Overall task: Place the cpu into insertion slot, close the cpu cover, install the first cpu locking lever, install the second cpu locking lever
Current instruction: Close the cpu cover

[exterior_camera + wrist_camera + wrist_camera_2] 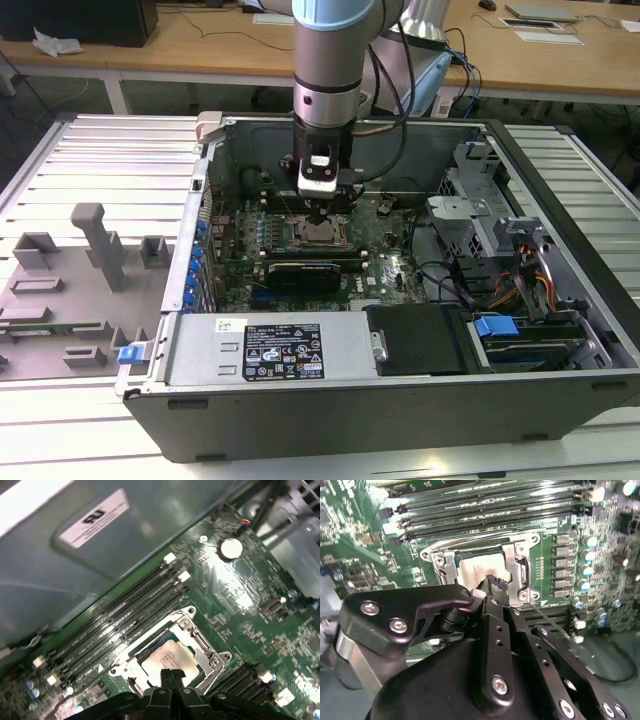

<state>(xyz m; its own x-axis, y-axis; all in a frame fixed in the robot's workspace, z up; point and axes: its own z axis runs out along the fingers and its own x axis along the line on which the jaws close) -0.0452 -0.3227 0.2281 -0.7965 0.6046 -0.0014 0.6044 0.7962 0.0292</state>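
Finding fingers pressed together over the cpu, framed by the cpu cover; we are judging cover-closing underway, needing steady pressure

Insertion slot: sits on the motherboard inside the open computer case, holds the cpu flat within. Straight over the insertion slot: the gripper, tips at the cpu. Along two opposite sides of the insertion slot: memory slots. Nearer the exterior view's camera than the insertion slot: a long card, then the power supply. To the exterior view's right of the insertion slot: drive bays. To the exterior view's left, outside the computer case: a fixture tray.
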